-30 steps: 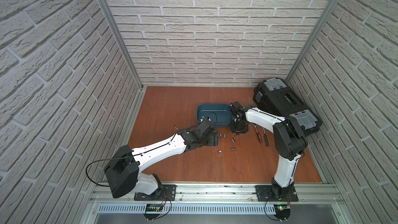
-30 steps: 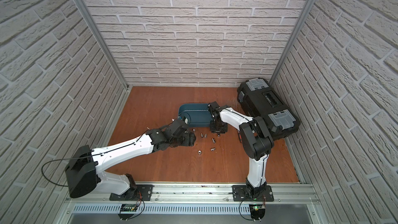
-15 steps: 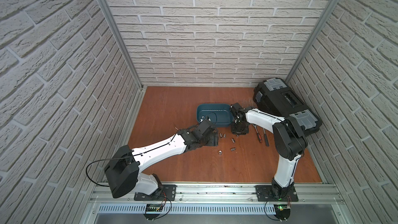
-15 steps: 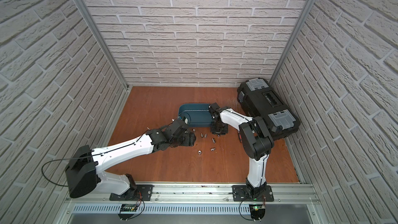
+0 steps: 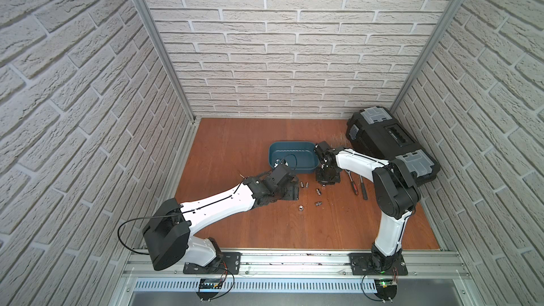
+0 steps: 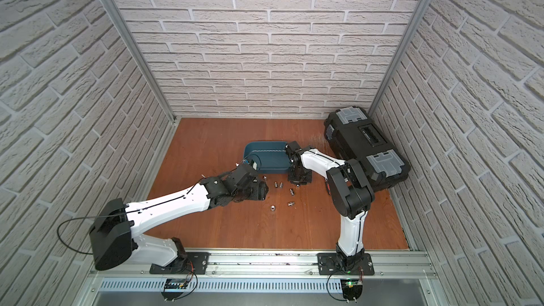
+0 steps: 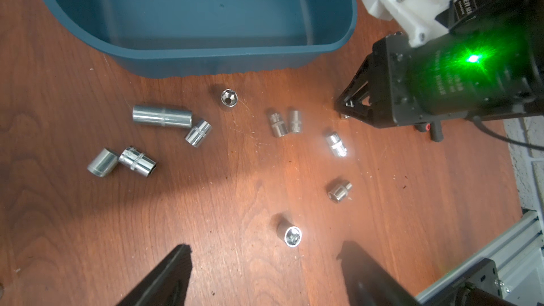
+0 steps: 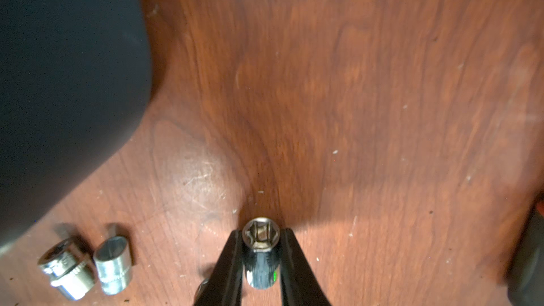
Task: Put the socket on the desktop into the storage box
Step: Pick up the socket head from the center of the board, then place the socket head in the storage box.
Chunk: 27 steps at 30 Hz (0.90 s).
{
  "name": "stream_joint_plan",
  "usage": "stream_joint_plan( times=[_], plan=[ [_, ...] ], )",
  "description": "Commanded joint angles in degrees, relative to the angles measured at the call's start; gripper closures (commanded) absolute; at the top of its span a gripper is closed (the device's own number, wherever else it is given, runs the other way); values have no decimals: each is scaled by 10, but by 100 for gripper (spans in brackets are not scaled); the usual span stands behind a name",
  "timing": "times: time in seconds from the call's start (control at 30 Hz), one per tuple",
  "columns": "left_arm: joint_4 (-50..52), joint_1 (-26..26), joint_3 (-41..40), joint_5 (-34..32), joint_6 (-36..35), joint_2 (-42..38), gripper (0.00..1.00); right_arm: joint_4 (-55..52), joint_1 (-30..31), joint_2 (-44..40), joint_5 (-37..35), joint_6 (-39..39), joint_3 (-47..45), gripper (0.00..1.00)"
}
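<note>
Several chrome sockets (image 7: 162, 116) lie scattered on the reddish-brown desktop (image 5: 235, 142), just in front of the teal storage box (image 5: 300, 157). In the right wrist view, my right gripper (image 8: 260, 235) is shut on one small socket (image 8: 261, 248), its hex opening facing the camera, low over the wood beside the box's wall (image 8: 59, 83). In both top views that gripper (image 5: 325, 182) sits at the box's right front corner. My left gripper (image 7: 263, 250) is open over the desktop, with an upright socket (image 7: 290, 235) just ahead of its fingers and nothing between them.
A large black toolbox (image 5: 388, 142) with grey latches stands at the back right. Two hand tools (image 5: 354, 185) lie on the wood beside the right arm. An aluminium rail (image 5: 294, 260) runs along the front edge and brick-pattern walls close in the other three sides.
My right gripper's jaws have closed onto the small socket. Both arms stay about where they were.
</note>
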<state>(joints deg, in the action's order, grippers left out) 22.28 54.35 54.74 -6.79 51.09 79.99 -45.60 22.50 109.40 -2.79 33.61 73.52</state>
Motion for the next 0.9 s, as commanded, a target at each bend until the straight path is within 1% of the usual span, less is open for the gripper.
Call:
stream_joint_plan(
  times=[0.0, 0.2, 0.33, 0.5, 0.63, 0.73, 0.87],
  plan=[
    [-13, 2, -10, -13, 0, -6, 16, 0, -1, 0, -7, -4, -10, 78],
    [-8, 2, -7, -21, -4, -10, 16, -9, -1, -33, -7, -9, -16, 81],
    [-4, -2, -8, -30, -5, -20, 16, -26, -1, -75, -7, -17, -19, 81],
    [1, -27, -15, -27, -4, -38, 16, -54, 1, -132, -4, -26, -13, 81],
    [6, -56, -21, -22, -3, -58, 16, -78, 5, -163, 1, -33, 11, 81],
    [9, -77, -27, -20, -1, -71, 16, -92, 8, -167, 12, -35, 41, 81],
    [15, -100, -35, -22, 3, -87, 16, -104, 16, -147, 15, -42, 89, 81]
  ],
)
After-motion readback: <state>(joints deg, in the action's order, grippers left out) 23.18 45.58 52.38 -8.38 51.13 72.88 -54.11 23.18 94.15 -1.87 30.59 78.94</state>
